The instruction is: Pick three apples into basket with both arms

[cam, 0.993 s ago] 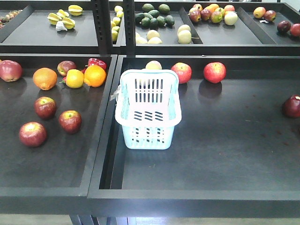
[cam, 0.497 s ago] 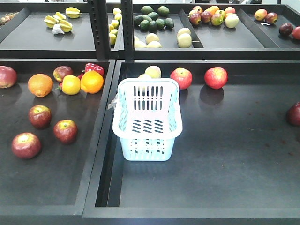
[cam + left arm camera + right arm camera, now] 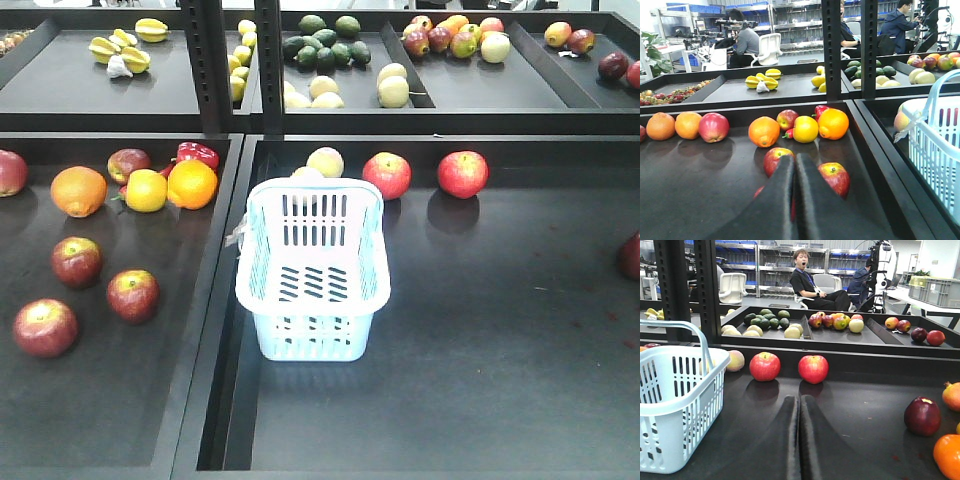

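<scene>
Dark red apples [image 3: 77,261]: three lie loose toward the right edge of the left tray [image 3: 110,410]. None is in the basket yet.
Pale blue basket [image 3: 311,332]: it stands upright and empty by the left edge of the right tray [image 3: 480,360]. It is just over the wall from the apples, likely so both arms can reach it.
Left claw [image 3: 795,159]: its two black fingers are pressed together with nothing between them. It sits low over the left tray and points at the apples.
Right claw [image 3: 799,399]: it is pressed together too and holds nothing. It is over the bare floor of the right tray, with the basket on its left.
Oranges [image 3: 78,190]: they sit near the back edge of the left tray and are not wanted.
Next: a claw probably has to spread wide to fit round an apple, and the apple could roll.
</scene>
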Tool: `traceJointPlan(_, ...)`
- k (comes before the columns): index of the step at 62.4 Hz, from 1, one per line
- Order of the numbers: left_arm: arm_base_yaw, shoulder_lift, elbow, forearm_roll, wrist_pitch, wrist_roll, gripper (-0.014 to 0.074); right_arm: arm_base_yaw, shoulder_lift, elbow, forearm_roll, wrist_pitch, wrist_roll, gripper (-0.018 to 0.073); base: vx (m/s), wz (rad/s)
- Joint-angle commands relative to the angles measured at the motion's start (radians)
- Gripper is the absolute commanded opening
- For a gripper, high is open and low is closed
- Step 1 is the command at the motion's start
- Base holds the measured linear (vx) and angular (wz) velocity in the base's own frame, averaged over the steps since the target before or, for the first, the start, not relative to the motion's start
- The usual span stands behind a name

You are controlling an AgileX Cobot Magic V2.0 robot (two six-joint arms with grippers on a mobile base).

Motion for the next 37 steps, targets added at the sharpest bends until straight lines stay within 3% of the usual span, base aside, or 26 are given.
traceJointPlan(1,0.001,-0.022,0.027,-0.008,-0.075,-0.012,-0.0006,-0.002,-0.009,0.01,-0.005,-0.069,0.0,-0.0003,0.06,-0.02)
traceJointPlan(37,0.001,-0.022,0.027,-0.008,-0.075,-0.012,-0.0006,-0.002,-0.009,0.01,-0.005,-0.069,0.0,-0.0003,0.05,-0.01)
